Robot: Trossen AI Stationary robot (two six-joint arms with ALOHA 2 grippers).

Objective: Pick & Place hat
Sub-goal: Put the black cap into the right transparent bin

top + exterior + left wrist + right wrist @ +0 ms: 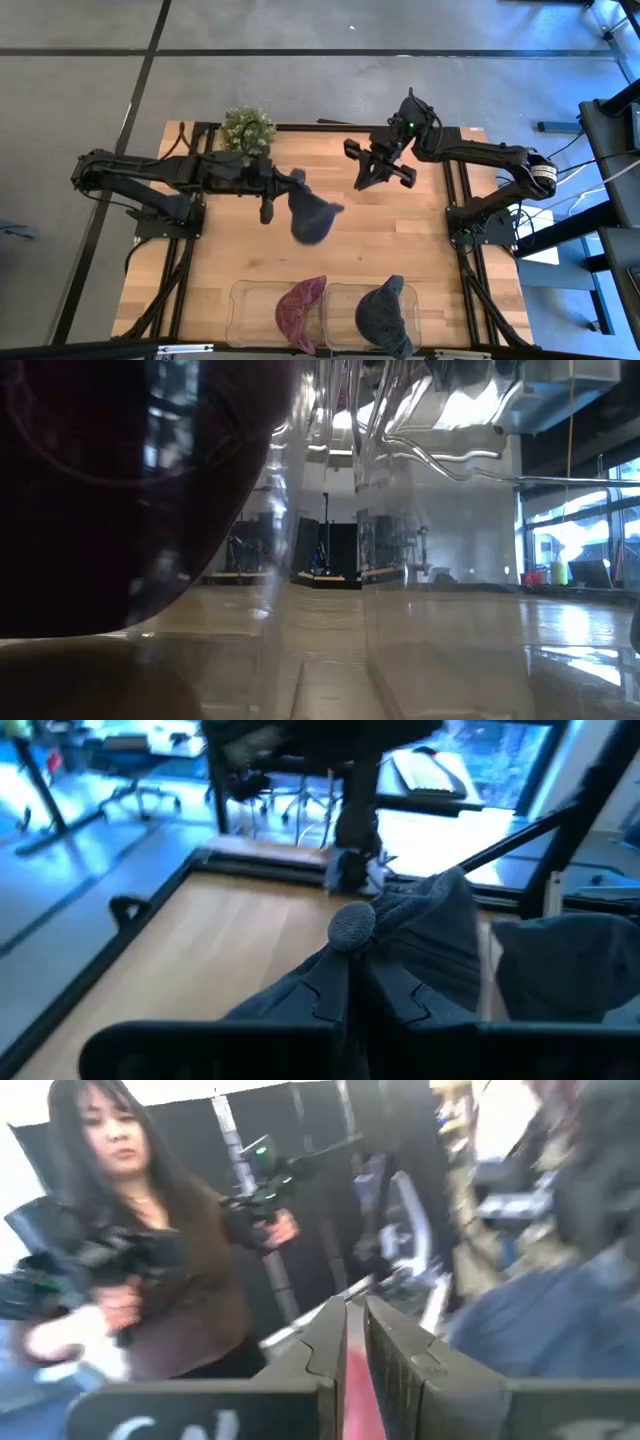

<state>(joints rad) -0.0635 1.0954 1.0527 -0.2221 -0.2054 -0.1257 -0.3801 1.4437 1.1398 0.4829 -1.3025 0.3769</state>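
My left gripper (292, 187) reaches in from the table's left to its middle and is shut on a dark blue-grey hat (311, 216). In the left wrist view the gripper (355, 960) sits just behind the hat's top button (352, 924). My right gripper (366, 180) is raised over the far right part of the table. Its fingers are shut and touch nothing, as the right wrist view (346, 1312) shows. My left gripper pinches the cloth of the hat's crown (385, 945) between its two fingers, right beside the top button. The fingers come about level from the table's left. The rest of the hat (312, 222) hangs beyond and below the fingers, slack; whether it touches the table I cannot tell.
Two clear bins stand at the near edge: the left bin (250, 300) holds a maroon hat (300, 312), the right bin (340, 300) a dark grey hat (385, 315). A small plant (247, 130) stands at the far left. A person (150, 1270) stands at the near side of the table.
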